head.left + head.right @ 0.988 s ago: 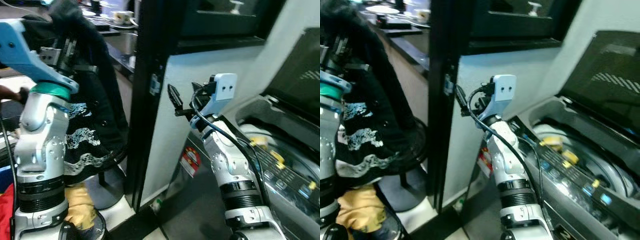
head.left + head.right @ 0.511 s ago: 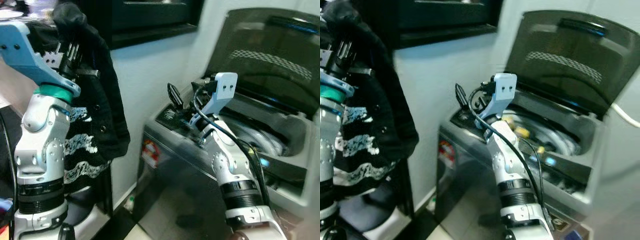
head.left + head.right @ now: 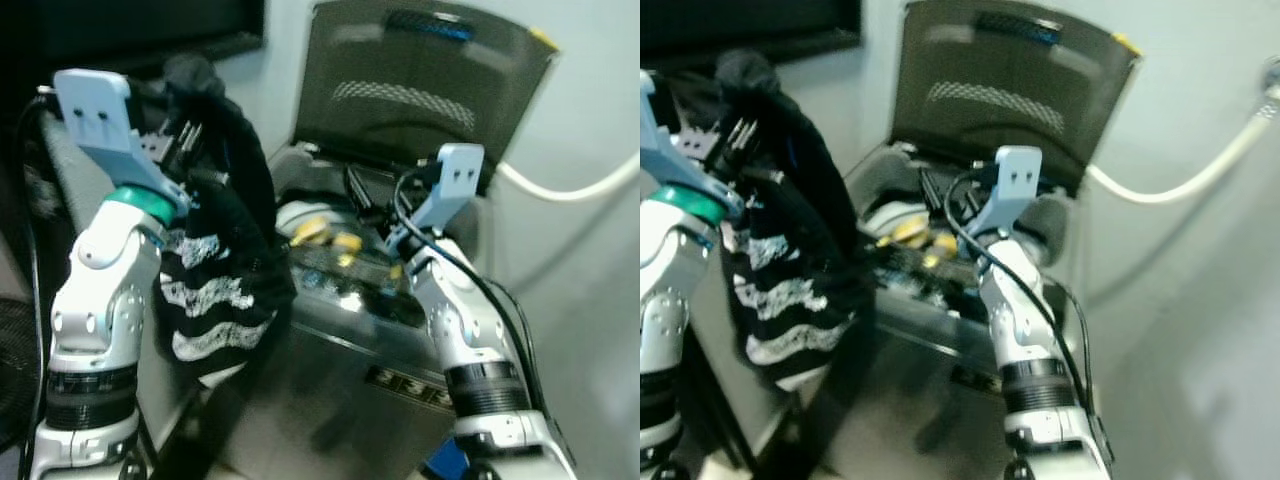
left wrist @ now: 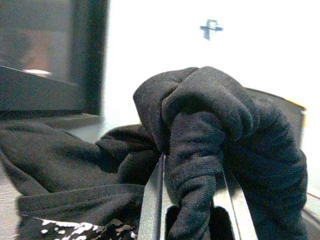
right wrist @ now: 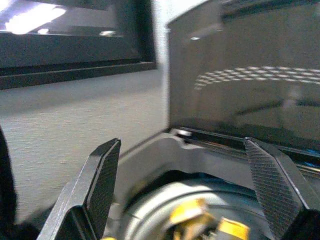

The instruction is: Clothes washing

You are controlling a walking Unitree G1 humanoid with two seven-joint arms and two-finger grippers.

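Left gripper (image 4: 192, 200) is pinched tight on a bunched fold of the black garment (image 3: 215, 290), which hangs off it beside the open washing machine (image 3: 370, 300), not over the drum yet. I'd lift it clear of the rim, then swing across. Right gripper (image 5: 192, 192) is spread wide, empty, apparently above the tub.

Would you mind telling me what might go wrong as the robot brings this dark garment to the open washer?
1. The black garment, pinched in the left gripper, hangs low beside the washing machine; its tail could snag on the front edge rather than drop into the drum.
2. The open right gripper hovers over the drum opening and may block the drop.
3. The raised lid might be bumped.
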